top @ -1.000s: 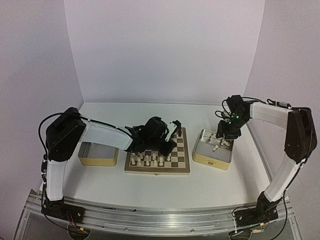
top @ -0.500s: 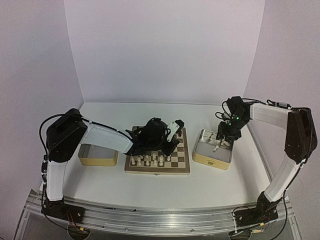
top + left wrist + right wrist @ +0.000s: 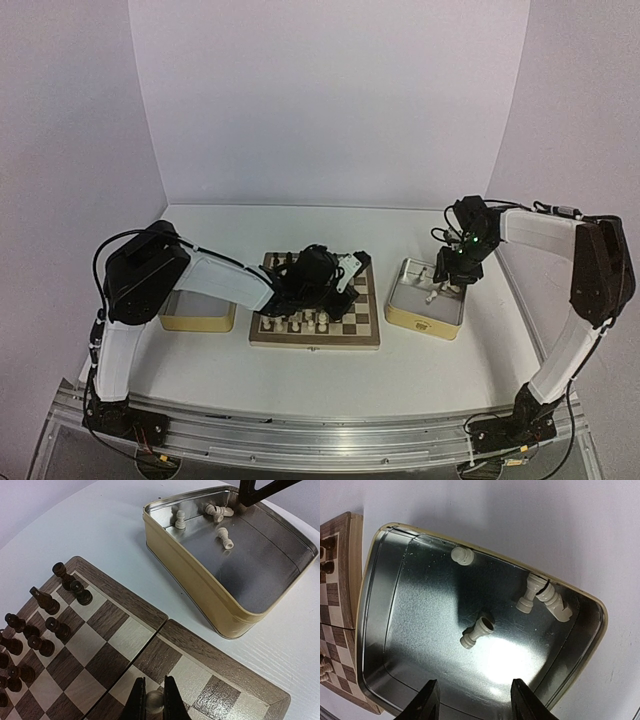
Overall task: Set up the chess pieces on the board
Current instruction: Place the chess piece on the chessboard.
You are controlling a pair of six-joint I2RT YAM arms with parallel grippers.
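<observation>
The left gripper (image 3: 155,687) is clenched on a cream-white piece (image 3: 154,702). It is round-headed and probably a pawn, though only its top shows between the fingers. It is held just above a square near the chessboard's (image 3: 125,637) edge, on the side facing the right-hand tin (image 3: 200,587). Dark brown pieces (image 3: 45,602) stand in a cluster on the board's far side in the left wrist view. From above, the left arm's wrist lies across the middle of the board and hides much of it. In front of the wrist, a row of cream pieces (image 3: 300,322) stands on the near squares.

The right gripper (image 3: 474,690) hangs over the right-hand tin with its fingers spread apart and nothing between them. Four loose cream pieces (image 3: 477,631) are on the tin's metal floor. One stands alone by the far wall, two touch each other in a corner, and one is on its side near the middle. A second tin (image 3: 195,312) sits left of the board, partly hidden by the left arm.
</observation>
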